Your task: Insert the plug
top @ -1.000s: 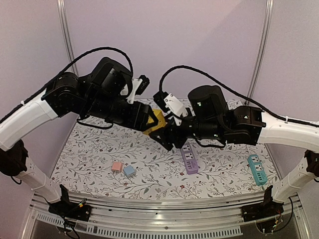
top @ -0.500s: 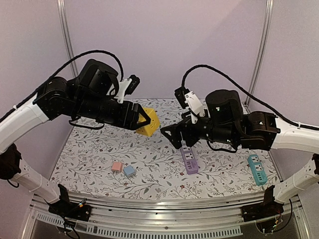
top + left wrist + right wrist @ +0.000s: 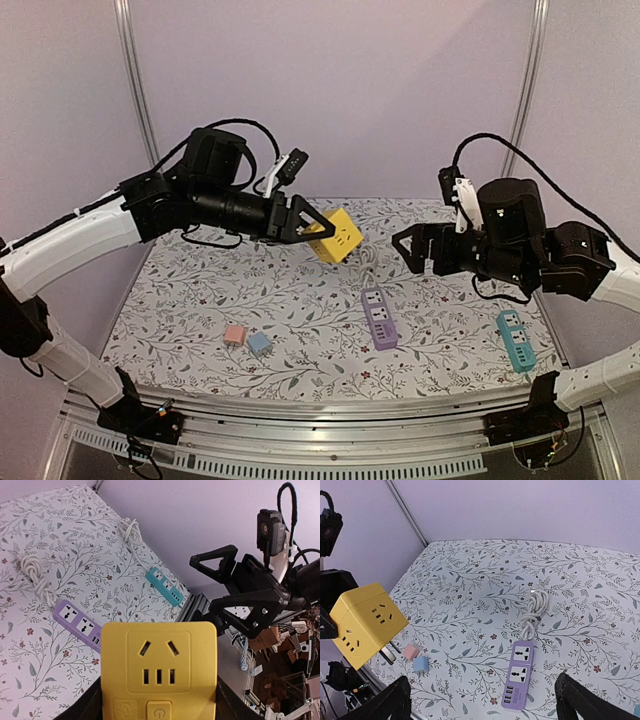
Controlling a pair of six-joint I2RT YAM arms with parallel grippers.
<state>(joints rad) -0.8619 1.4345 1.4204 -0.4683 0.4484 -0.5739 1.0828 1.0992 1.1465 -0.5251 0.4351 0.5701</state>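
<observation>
A yellow cube socket (image 3: pixel 338 235) hangs in the air over the back middle of the table, with my left gripper (image 3: pixel 312 230) shut on its sides. In the left wrist view its socket face (image 3: pixel 159 665) fills the bottom, black fingers (image 3: pixel 82 707) on either side. The right wrist view shows the cube (image 3: pixel 366 621) at left with metal plug prongs (image 3: pixel 387 653) sticking out underneath. My right gripper (image 3: pixel 408 250) hovers open and holds nothing, to the right of the cube and apart from it. A purple power strip (image 3: pixel 379 317) lies flat below, between the right fingers (image 3: pixel 390 702).
A teal power strip (image 3: pixel 516 339) lies at the right edge. A small pink block (image 3: pixel 235 335) and a blue block (image 3: pixel 260 343) sit near the front left. The purple strip's white cable coil (image 3: pixel 535 607) lies behind it. Walls close in on three sides.
My right gripper has drawn back to the right, away from the yellow cube, with its jaws wider. The left arm has carried the cube to the right and turned it.
</observation>
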